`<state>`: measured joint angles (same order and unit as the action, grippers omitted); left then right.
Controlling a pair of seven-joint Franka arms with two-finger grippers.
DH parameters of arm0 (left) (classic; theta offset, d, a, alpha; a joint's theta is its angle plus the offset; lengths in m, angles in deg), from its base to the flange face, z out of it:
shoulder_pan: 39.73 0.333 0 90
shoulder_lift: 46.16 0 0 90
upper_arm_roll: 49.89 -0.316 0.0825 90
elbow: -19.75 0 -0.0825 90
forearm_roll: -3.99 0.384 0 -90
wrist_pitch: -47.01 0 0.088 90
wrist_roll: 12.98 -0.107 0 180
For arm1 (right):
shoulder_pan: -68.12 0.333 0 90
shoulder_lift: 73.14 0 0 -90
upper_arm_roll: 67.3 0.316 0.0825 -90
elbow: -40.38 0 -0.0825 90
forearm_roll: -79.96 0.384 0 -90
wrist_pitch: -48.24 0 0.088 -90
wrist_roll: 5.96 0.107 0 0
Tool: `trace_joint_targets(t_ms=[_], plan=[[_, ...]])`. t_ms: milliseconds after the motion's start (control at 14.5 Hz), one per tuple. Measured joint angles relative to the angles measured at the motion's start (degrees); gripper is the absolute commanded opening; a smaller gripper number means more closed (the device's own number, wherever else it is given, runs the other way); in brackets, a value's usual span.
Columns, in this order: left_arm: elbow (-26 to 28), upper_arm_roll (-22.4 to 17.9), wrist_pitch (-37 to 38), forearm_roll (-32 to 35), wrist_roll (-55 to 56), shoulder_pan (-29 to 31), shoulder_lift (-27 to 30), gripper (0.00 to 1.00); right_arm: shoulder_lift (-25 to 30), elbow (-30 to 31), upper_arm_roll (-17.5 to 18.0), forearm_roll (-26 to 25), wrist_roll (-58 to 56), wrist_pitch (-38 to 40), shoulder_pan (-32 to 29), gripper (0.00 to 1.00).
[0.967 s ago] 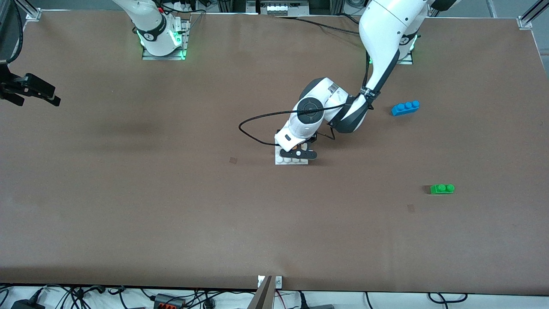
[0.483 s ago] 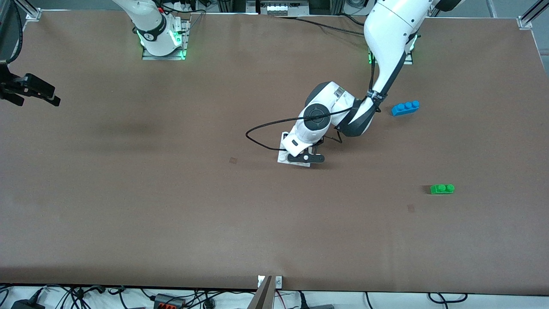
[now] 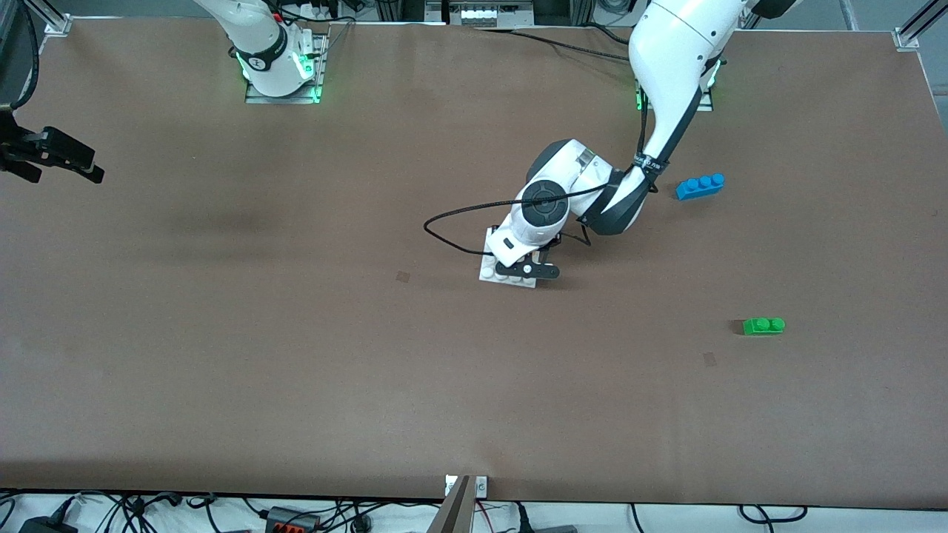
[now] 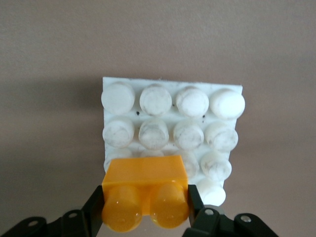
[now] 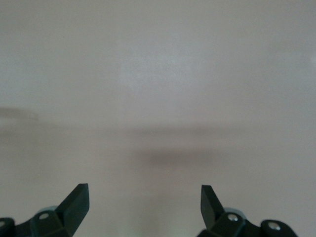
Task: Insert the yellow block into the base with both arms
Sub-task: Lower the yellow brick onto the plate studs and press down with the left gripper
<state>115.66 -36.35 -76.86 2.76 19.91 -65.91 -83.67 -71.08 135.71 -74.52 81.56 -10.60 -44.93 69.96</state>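
The white base [image 3: 489,269] lies mid-table. It shows in the left wrist view [image 4: 168,83] with its grid of round studs. My left gripper [image 3: 527,269] is right over the base, shut on the yellow block [image 4: 145,190], with its black fingers [image 4: 93,213] on the block's two ends. The block covers studs in the base's rows closest to the gripper. I cannot tell whether it is pressed on. The block is hidden in the front view. My right gripper [image 3: 52,154] waits at the right arm's end of the table, open and empty [image 5: 144,197].
A blue three-stud brick [image 3: 700,185] lies toward the left arm's end of the table. A green two-stud brick [image 3: 763,326] lies nearer to the front camera than it. A black cable [image 3: 452,222] loops off the left wrist beside the base.
My left hand has shifted slightly toward the left arm's end of the table, and the base under it has turned a little. The right arm has not moved.
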Motion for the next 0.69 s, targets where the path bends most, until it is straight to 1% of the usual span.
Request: trace_joint_targets(t_ms=[276, 690], plan=[[-0.1, 0.6, 0.2, 0.0, -4.9, 0.9, 0.6, 0.45, 0.0, 0.0, 0.0, 0.0, 0.0, 0.0, 0.0, 1.00], [-1.0, 1.9, 0.2, 0.0, -6.4, 1.5, 0.3, 0.45, 0.0, 0.0, 0.0, 0.0, 0.0, 0.0, 0.0, 1.00]])
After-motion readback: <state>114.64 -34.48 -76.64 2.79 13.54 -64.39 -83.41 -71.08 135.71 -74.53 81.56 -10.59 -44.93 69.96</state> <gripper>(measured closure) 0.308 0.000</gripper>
